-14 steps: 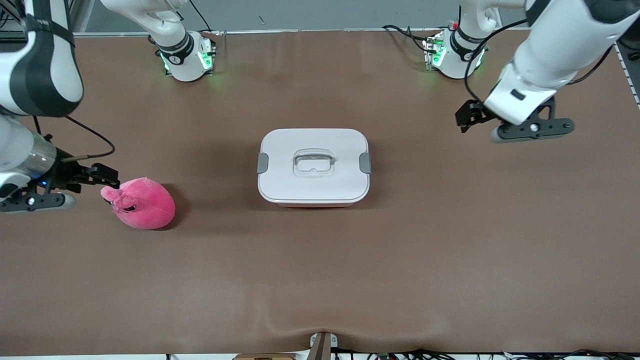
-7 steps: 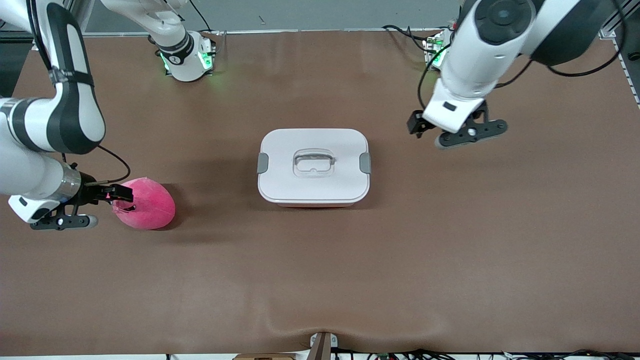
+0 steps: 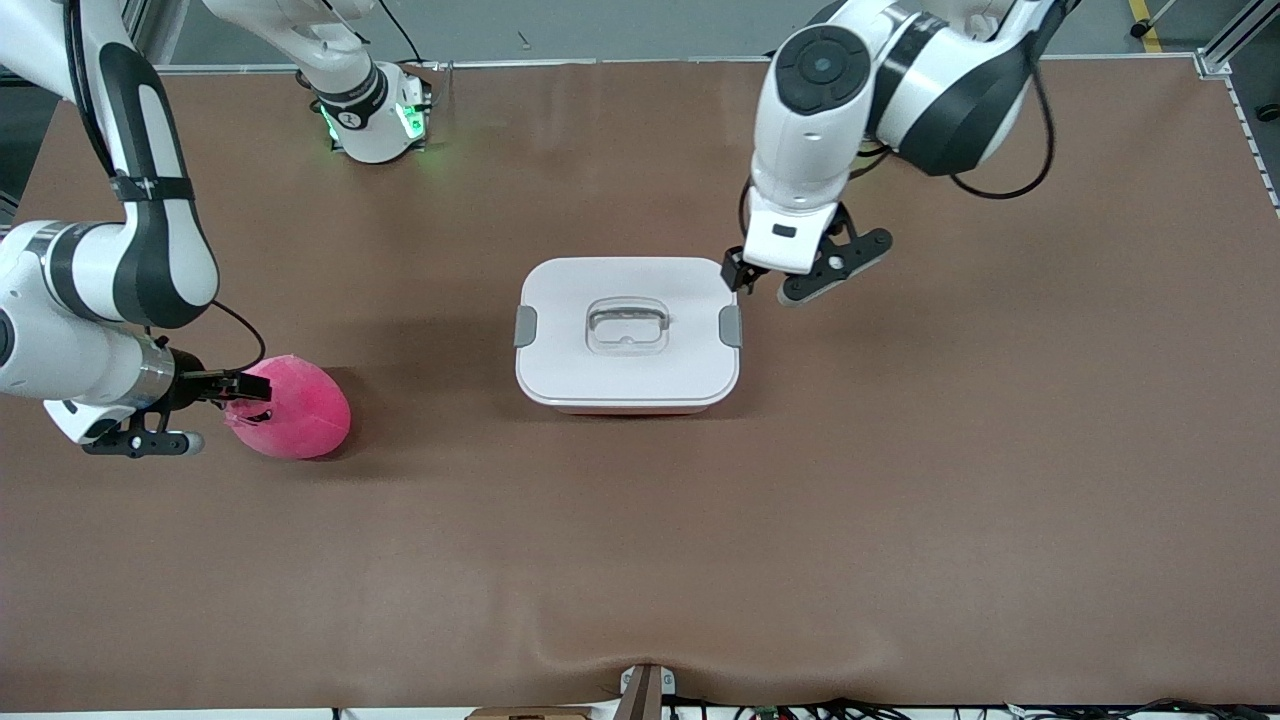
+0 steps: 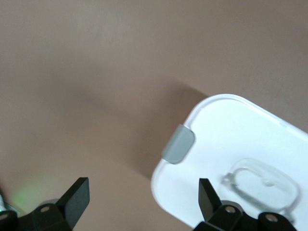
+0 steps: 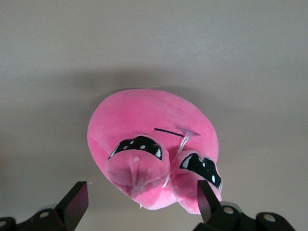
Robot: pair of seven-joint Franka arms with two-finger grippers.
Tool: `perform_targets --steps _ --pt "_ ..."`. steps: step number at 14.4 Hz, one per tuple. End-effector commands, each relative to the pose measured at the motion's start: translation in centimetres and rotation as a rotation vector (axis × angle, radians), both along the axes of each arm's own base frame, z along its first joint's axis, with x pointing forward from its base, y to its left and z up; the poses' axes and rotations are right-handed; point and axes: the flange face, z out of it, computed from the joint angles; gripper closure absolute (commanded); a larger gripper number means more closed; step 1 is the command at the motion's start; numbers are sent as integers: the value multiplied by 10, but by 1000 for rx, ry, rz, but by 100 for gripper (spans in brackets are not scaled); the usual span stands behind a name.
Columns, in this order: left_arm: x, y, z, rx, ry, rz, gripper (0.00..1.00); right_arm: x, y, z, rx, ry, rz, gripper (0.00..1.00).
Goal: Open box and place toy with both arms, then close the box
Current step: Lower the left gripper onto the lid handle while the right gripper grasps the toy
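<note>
The box sits shut at the table's middle, white lid on, grey clips at both ends, clear handle in the centre. My left gripper is open over the box's corner toward the left arm's end; its wrist view shows the lid and one grey clip between the open fingers. The pink toy lies on the table toward the right arm's end. My right gripper is open at the toy's snout end; in its wrist view the toy lies just ahead of the spread fingers.
The brown table mat spreads wide around the box. The right arm's green-lit base stands at the table's back edge. A small bracket sits at the front edge.
My left gripper has swung from the left arm's end of the table to the box's corner. My right gripper has closed in on the toy's snout end and now barely moves.
</note>
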Motion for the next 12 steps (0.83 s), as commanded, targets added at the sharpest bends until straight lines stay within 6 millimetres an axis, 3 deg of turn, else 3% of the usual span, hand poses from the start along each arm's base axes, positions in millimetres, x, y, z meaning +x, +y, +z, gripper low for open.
perform_targets --steps 1,4,6,8,9,12 --pt "-7 -32 -19 -20 -38 174 0 0 4 11 -10 -30 -12 9" --pt "-16 -59 -34 -25 -102 354 0 3 4 13 -18 -46 2 40" --pt "-18 -72 -44 -43 -104 472 0 3 4 13 -18 -44 4 46" --pt "-25 -92 -54 -67 -108 595 0 3 5 12 -24 -38 12 82" --pt "-28 -97 -61 -64 -118 645 0 2 5 12 -27 -36 19 90" --pt "-32 -108 -71 -72 -158 750 0 0 7 11 -18 -12 71 100"
